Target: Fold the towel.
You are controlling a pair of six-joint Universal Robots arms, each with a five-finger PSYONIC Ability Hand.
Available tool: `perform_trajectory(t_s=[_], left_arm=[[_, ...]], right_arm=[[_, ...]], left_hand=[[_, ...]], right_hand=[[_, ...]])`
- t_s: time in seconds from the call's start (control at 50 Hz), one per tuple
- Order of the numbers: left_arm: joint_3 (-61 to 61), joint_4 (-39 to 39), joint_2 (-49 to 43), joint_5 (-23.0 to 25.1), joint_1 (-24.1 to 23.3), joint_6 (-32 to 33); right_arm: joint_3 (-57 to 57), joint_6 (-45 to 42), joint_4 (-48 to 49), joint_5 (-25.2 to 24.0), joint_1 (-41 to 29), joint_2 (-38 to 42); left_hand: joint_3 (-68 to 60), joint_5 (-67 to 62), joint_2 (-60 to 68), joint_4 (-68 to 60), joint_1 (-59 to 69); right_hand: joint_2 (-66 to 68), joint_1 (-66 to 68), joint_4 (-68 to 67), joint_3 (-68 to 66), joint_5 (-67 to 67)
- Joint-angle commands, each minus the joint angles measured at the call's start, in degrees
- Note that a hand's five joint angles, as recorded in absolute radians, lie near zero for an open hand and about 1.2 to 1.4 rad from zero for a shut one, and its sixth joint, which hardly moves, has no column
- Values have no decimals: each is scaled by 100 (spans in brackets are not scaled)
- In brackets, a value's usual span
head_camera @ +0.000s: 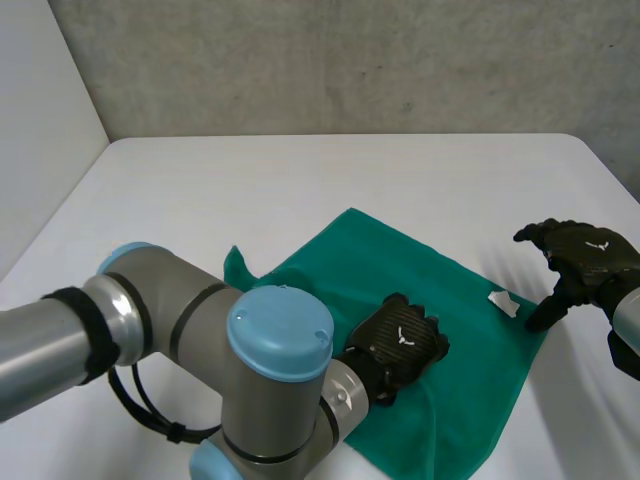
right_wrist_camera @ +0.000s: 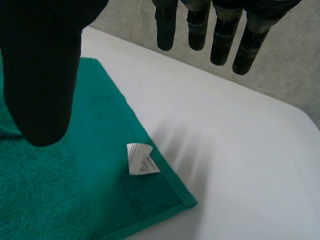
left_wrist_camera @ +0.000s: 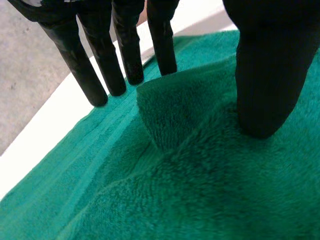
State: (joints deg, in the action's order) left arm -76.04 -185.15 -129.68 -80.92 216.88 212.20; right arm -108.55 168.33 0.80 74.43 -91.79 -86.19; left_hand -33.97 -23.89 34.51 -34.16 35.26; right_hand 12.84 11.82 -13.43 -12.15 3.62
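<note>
One green towel [head_camera: 400, 265] lies at lower centre on one white worktop [head_camera: 300, 190]. The left hand [head_camera: 400, 340] presses its middle with straight fingers, gripping nothing. At right, the right hand [head_camera: 580, 262] hovers spread and empty beside one white label [head_camera: 503, 303].

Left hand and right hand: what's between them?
In the head view, green towel with its white label at the edge lies between left hand and right hand.
</note>
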Motion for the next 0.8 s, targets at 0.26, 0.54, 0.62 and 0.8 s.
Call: perform_trajectory(t_s=[0.26,0.54,0.62,0.8], left_arm=[[133,-698,-5,-415,100,945],[-288,-645,944,-1743,802,972],[-465,-627,1015,-1734,944,963],[-649,-627,980,-1743,962,946]], right_arm=[[-61,15,44,-121,12,-3],[237,33,-1687,-1088,-58,-12],[237,103,-1653,-1167,-67,40],[448,876,-1003,-1054,-840,1278]], left_hand=[[-4603,-4611,4549,-4584,4474],[-4603,-4611,4549,-4584,4474],[-4603,-4611,4549,-4584,4474],[-4603,-4611,4549,-4584,4474]], right_hand=[[-284,-182,343,215,-362],[-284,-182,343,215,-362],[-284,-182,343,215,-362],[-284,-182,343,215,-362]])
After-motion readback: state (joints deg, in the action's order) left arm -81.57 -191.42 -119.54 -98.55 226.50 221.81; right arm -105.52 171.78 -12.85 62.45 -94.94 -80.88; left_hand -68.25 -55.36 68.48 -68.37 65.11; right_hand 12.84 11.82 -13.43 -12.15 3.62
